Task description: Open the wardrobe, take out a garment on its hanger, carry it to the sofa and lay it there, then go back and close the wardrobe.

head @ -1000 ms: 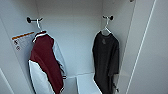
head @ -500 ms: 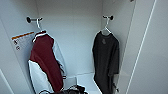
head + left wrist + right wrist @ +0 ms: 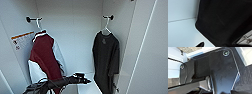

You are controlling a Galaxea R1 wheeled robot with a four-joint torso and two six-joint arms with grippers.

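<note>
The wardrobe (image 3: 75,37) stands open, and I look into its white inside. On the right hangs the black garment (image 3: 106,57) on its white hanger (image 3: 107,28), hooked over a dark peg (image 3: 110,17) on the side wall. My left arm reaches in from the lower left. Its gripper (image 3: 83,80) is low down, left of the garment's lower half and apart from it. The left wrist view shows the black garment (image 3: 224,21) close up against a white panel (image 3: 181,12), with one dark fingertip (image 3: 200,44) at the edge.
A dark red and white jacket (image 3: 43,57) hangs on the left peg, just behind my left arm. A sticker (image 3: 22,40) is on the left wall. The open right door (image 3: 150,62) stands close by. A metal hinge (image 3: 246,38) shows beside the garment.
My left arm has risen from the lower edge and reached further into the wardrobe, toward the black garment. Both garments hang as before.
</note>
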